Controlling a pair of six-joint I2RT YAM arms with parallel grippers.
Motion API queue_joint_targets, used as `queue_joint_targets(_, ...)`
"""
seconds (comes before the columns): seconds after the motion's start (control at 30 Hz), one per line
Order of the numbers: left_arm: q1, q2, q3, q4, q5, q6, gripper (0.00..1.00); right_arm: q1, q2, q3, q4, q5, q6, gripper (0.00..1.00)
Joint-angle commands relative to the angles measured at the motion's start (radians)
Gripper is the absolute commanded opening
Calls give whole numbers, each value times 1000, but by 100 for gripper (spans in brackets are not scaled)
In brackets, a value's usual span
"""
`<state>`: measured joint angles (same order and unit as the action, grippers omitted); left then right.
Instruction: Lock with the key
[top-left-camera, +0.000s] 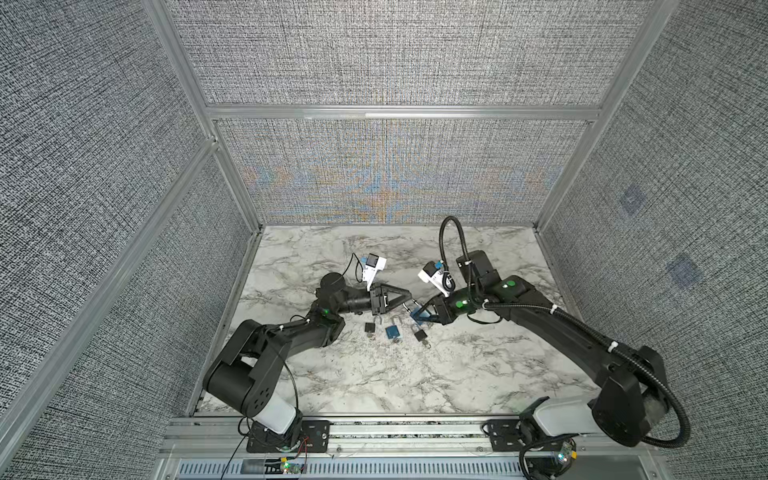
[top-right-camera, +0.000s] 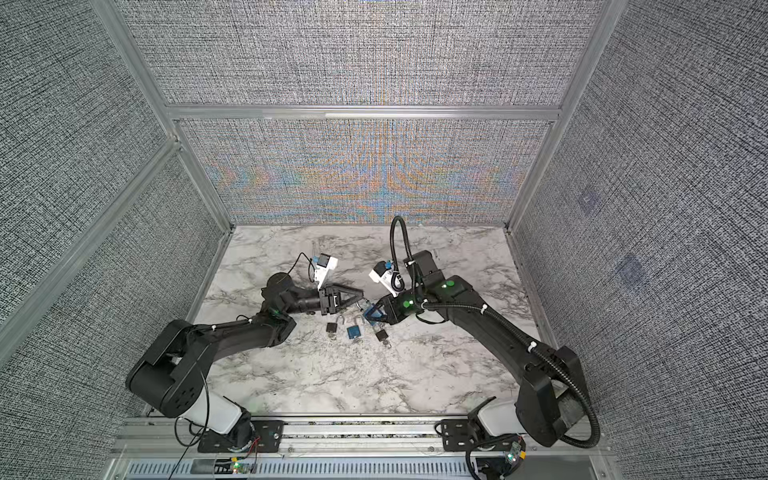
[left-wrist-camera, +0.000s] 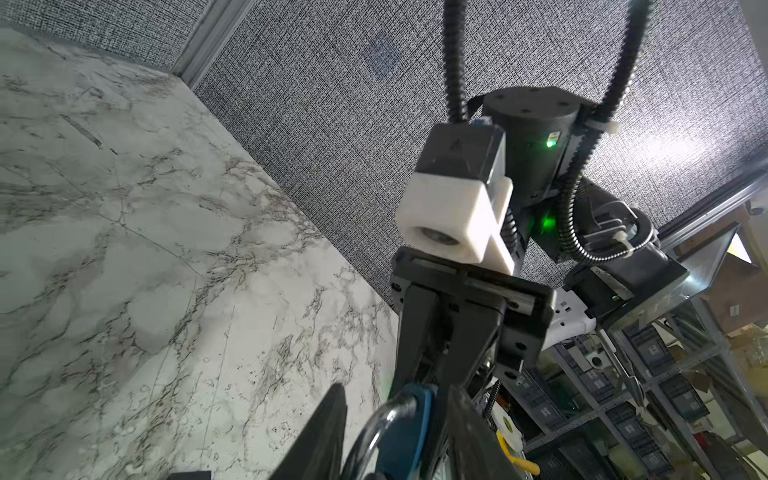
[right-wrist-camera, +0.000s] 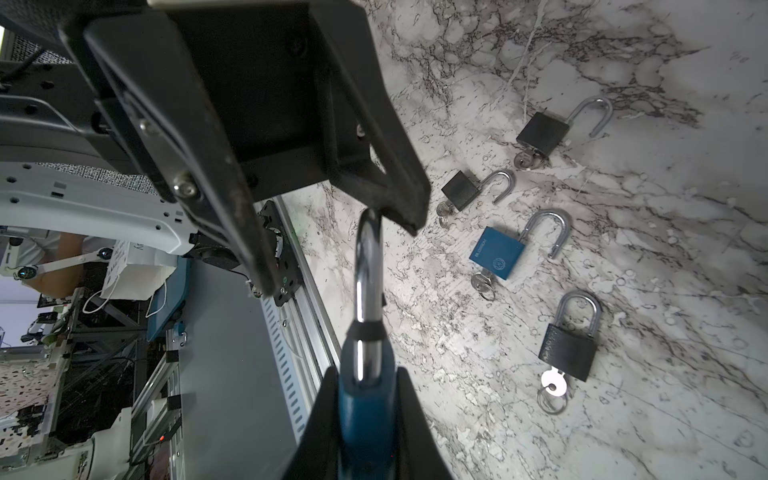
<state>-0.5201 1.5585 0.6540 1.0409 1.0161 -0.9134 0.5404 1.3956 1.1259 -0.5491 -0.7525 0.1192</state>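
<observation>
One blue padlock (right-wrist-camera: 365, 415) sits clamped by its body in the right gripper (right-wrist-camera: 365, 376), mid-table between both arms. Jaws of the left gripper (left-wrist-camera: 397, 390) stand apart around its shackle (right-wrist-camera: 368, 266), one finger touching. Four keyed padlocks (right-wrist-camera: 567, 351) lie nearby on the marble table (right-wrist-camera: 623, 436), three with shackles open.

Five padlocks if I'm counting right: two blue, three black. One blue padlock (right-wrist-camera: 365, 432) is in the right claw (right-wrist-camera: 365, 392). The second blue one (right-wrist-camera: 496, 253) and the black ones (right-wrist-camera: 542, 133) (right-wrist-camera: 459, 191) (right-wrist-camera: 567, 351) lie beside it. Four keys (right-wrist-camera: 552, 384) showing, one per loose lock.
</observation>
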Motion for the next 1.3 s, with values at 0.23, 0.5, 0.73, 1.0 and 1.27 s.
queue_joint_targets(0.23,0,-63,4,-217,-54,154,32,-5,-1,7,33,-38,9,0)
queue_joint_targets(0.5,-1,-59,12,-224,-57,157,22,-5,-6,8,31,-37,11,0)
queue_joint_targets(0.73,-2,-61,8,-230,-60,159,13,-5,-11,12,36,-39,18,0)
queue_joint_targets(1.0,-3,-58,9,-239,-62,160,0,-5,-13,16,45,-56,32,0)
queue_joint_targets(1.27,-8,-64,2,-254,-71,170,0,-4,-18,14,85,-79,63,0)
